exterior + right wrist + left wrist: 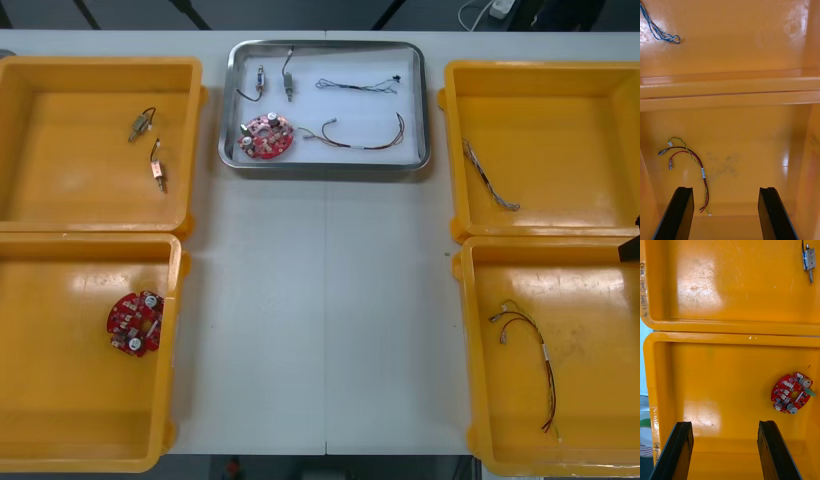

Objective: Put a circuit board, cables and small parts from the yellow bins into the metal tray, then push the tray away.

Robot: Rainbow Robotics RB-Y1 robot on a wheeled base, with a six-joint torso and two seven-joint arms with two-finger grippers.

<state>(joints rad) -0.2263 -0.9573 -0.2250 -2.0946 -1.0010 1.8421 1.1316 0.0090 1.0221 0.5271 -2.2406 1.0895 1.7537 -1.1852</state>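
Yellow left far bin [30,140] holds two small metal parts [140,124]; left near bin [60,400] holds a spare board [135,323]; left gripper [725,423] hovers over it, fingers wide, empty, the spare board ahead of one finger, not between them.

Metal tray [325,166] sits between the far bins near the table's far edge, carrying a circuit board [266,137], tray parts [275,78] and two tray cables [362,135]; loading looks done; the push is likely the step in hand, needing a gripper at the near rim; tray well apart from both.

Right gripper [725,189] hangs over the right near bin [590,400], wide, empty; red and yellow cable [692,161] just ahead of one finger.
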